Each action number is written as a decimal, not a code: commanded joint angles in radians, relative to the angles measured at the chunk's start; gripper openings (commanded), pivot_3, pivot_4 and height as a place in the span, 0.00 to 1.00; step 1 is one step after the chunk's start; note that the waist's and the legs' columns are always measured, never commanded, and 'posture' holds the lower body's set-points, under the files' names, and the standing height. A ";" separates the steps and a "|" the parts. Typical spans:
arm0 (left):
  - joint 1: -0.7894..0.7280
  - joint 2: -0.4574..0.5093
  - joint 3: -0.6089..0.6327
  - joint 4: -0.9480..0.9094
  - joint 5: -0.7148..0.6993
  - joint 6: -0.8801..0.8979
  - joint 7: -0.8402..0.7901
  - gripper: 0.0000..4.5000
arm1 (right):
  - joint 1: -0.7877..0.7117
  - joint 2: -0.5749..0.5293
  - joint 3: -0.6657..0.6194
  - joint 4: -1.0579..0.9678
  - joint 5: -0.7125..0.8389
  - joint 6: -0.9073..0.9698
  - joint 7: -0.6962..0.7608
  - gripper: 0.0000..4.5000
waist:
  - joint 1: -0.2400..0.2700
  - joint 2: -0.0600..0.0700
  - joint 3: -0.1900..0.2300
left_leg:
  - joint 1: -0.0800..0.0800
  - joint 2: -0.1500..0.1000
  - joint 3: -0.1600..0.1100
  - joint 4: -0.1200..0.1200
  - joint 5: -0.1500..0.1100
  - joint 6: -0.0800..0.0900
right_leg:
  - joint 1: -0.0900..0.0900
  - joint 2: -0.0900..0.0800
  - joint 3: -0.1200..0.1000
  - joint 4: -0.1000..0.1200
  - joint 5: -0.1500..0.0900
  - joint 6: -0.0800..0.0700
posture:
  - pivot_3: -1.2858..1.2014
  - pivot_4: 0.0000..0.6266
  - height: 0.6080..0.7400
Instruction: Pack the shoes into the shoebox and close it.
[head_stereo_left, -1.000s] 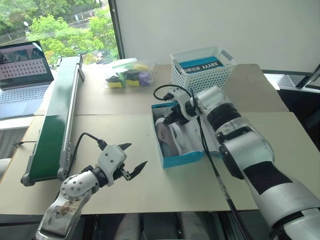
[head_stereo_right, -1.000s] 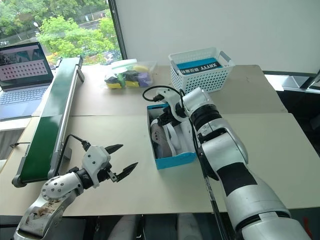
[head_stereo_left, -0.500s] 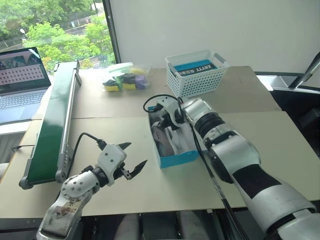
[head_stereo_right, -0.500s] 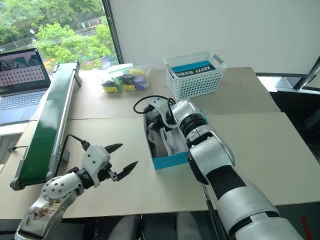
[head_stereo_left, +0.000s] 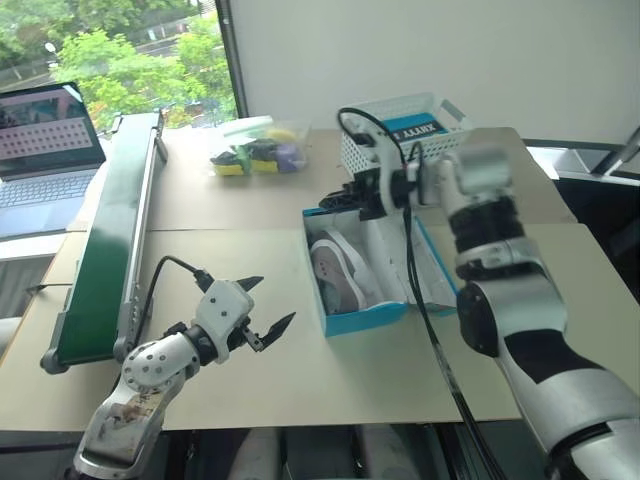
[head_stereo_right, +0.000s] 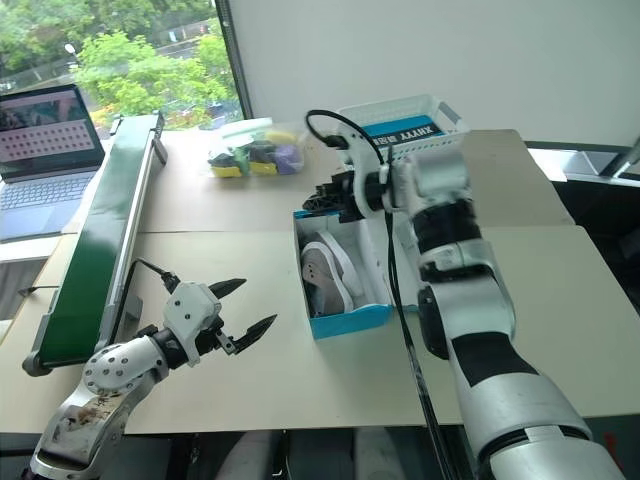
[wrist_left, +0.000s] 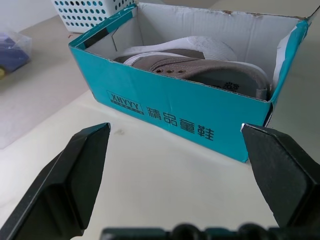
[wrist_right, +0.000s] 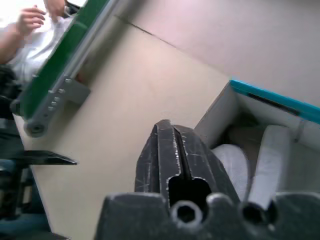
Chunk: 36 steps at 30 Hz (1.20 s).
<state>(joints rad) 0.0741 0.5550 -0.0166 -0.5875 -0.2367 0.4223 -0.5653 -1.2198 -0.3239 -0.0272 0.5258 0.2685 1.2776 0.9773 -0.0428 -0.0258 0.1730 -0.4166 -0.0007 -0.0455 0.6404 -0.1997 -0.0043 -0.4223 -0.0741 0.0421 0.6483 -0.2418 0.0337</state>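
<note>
The blue shoebox (head_stereo_left: 352, 321) stands open in the middle of the table, and the grey shoes (head_stereo_left: 337, 276) with white soles lie inside it. Its lid (head_stereo_left: 432, 285) leans open on the right, partly behind my right arm. My right gripper (head_stereo_left: 340, 199) hovers shut and empty above the box's far end, pointing left. The left gripper (head_stereo_left: 275, 300) is open and holds nothing, low over the table a hand's width to the left of the box. The left wrist view faces the box's printed wall (wrist_left: 175, 117), with the shoes (wrist_left: 200, 67) above it.
A white lattice basket (head_stereo_left: 385, 160) holding a blue XINYY box (head_stereo_left: 412, 127) stands behind the shoebox. A long green conveyor (head_stereo_left: 110, 250) runs along the left, with a laptop (head_stereo_left: 40, 150) beyond it. A clear bag of coloured items (head_stereo_left: 255, 150) lies at the back. A person's hand (wrist_right: 30, 20) shows past the conveyor.
My right gripper has lifted out of the shoebox and its wrist has rolled, staying shut. The left gripper has kept still. The head camera swayed.
</note>
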 joint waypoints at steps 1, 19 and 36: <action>-0.011 0.013 0.024 -0.006 -0.016 -0.007 -0.018 1.00 | 0.184 -0.213 -0.029 -0.463 0.264 0.105 0.225 0.00 | 0.021 0.000 0.000 | 0.000 0.000 0.000 0.000 0.000 0.000 | 0.000 0.000 -0.001 0.000 0.000 0.000 | 0.52 0.24 0.99; -0.072 0.012 -0.009 0.057 -0.019 -0.029 -0.091 1.00 | 1.038 -0.343 0.076 -0.795 0.108 -0.125 -0.212 0.00 | 0.015 -0.004 -0.001 | 0.017 0.003 0.007 0.005 -0.001 0.002 | 0.018 0.001 0.004 -0.003 -0.007 0.010 | 0.52 0.24 0.99; -0.136 0.018 -0.017 0.107 -0.023 -0.027 -0.150 1.00 | 1.138 0.134 -0.373 -0.651 0.036 -0.363 -0.838 0.00 | 0.038 -0.006 -0.005 | 0.026 0.000 0.003 0.005 -0.001 0.001 | 0.034 -0.002 0.001 -0.010 -0.007 0.015 | 0.52 0.24 0.99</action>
<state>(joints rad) -0.0457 0.5643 -0.0379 -0.4666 -0.2474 0.4142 -0.7073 -0.1079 -0.1714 -0.3455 -0.1746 0.3679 0.9474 0.2101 -0.0052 -0.0319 0.1676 -0.3908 -0.0003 -0.0429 0.6449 -0.2009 -0.0028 -0.3883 -0.0765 0.0429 0.6374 -0.2494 0.0477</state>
